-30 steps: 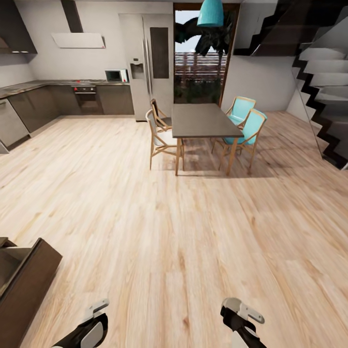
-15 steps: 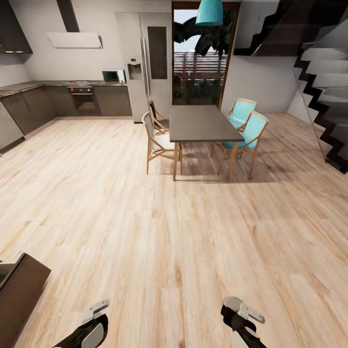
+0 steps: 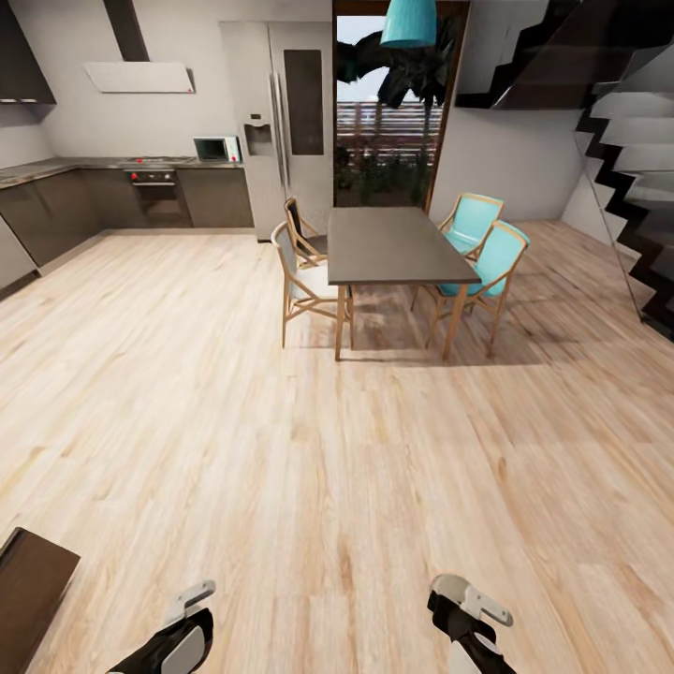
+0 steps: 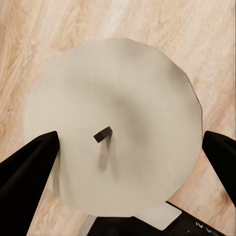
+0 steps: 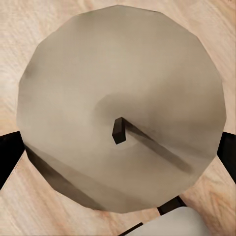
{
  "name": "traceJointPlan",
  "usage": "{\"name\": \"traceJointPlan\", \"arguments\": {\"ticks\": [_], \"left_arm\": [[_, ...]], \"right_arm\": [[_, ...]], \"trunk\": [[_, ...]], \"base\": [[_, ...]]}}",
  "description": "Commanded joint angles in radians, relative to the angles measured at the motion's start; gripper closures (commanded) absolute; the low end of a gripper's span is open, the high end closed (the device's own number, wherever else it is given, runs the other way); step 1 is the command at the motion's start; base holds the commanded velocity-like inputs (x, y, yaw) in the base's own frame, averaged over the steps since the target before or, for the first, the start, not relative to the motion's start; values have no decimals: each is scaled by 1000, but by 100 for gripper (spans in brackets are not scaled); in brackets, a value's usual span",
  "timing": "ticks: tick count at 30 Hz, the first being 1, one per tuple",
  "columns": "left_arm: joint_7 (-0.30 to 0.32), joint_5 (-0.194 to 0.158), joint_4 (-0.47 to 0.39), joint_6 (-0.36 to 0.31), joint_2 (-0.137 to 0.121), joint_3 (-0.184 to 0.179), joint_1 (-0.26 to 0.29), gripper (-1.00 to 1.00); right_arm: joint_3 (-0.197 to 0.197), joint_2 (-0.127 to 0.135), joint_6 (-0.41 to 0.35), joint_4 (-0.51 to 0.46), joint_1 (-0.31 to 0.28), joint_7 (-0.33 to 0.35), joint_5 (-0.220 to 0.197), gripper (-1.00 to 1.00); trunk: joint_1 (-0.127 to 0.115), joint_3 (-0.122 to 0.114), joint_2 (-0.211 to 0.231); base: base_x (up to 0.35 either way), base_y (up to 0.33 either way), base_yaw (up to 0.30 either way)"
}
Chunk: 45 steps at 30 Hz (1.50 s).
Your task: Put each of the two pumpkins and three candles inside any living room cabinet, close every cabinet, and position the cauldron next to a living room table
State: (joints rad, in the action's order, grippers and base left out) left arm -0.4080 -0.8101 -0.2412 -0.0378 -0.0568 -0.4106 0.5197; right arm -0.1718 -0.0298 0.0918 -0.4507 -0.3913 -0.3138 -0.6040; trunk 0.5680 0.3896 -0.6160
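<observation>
Two candles are in play, one per arm. The left gripper (image 4: 130,152) has its jaws clamped on the sides of a fat cream candle (image 4: 113,93), with one black finger (image 4: 27,169) touching each edge. The candle sits squarely between the jaws, and its small dark wick (image 4: 103,133) points up at the camera. It's the same deal on the right gripper (image 5: 118,147): its jaws are pressed against opposite sides of the second candle (image 5: 123,69), which is dead centre between them with its wick (image 5: 118,130) showing. Both candles hang over the light wood floor (image 3: 309,449).

From the head view, both arms are low and tucked in, left gripper (image 3: 183,613) and right gripper (image 3: 468,604). One dark-brown cabinet corner (image 3: 28,585) sits just outboard of the left jaws. One grey dining table (image 3: 393,245) stands well ahead of both jaws, with four chairs around it: two turquoise chairs (image 3: 487,257) and two wood-framed chairs (image 3: 300,271). Beyond that are one fridge (image 3: 281,112), one microwave (image 3: 215,148), one oven (image 3: 157,187), one turquoise pendant lamp (image 3: 408,23) and one staircase (image 3: 627,159).
</observation>
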Motion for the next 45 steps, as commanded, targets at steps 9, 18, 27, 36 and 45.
{"name": "traceJointPlan", "arguments": {"ticks": [9, 18, 27, 36, 45], "left_arm": [[-7, 5, 23, -4, 3, -10, 0, 100], [-7, 7, 23, 6, 17, -10, 0, 100], [-7, 6, 23, 12, 18, -10, 0, 100], [-8, 8, 23, 12, 19, -10, 0, 100], [-7, 6, 23, 28, 24, -10, -2, 100]], "right_arm": [[-8, 1, 7, 0, -1, -5, -9, 100], [-13, 1, 24, 0, -1, -5, -8, 100], [-14, 1, 25, 0, -1, -5, -9, 100], [-16, 1, 25, 0, -1, -5, -8, 100], [-17, 1, 25, 0, -1, -4, -8, 100]], "trunk": [[1, 1, -1], [1, 1, -1], [1, 1, -1], [1, 1, -1], [1, 1, -1]], "base": [[332, 0, 0], [332, 0, 0], [328, 0, 0], [244, 0, 0], [17, 0, 0]]}}
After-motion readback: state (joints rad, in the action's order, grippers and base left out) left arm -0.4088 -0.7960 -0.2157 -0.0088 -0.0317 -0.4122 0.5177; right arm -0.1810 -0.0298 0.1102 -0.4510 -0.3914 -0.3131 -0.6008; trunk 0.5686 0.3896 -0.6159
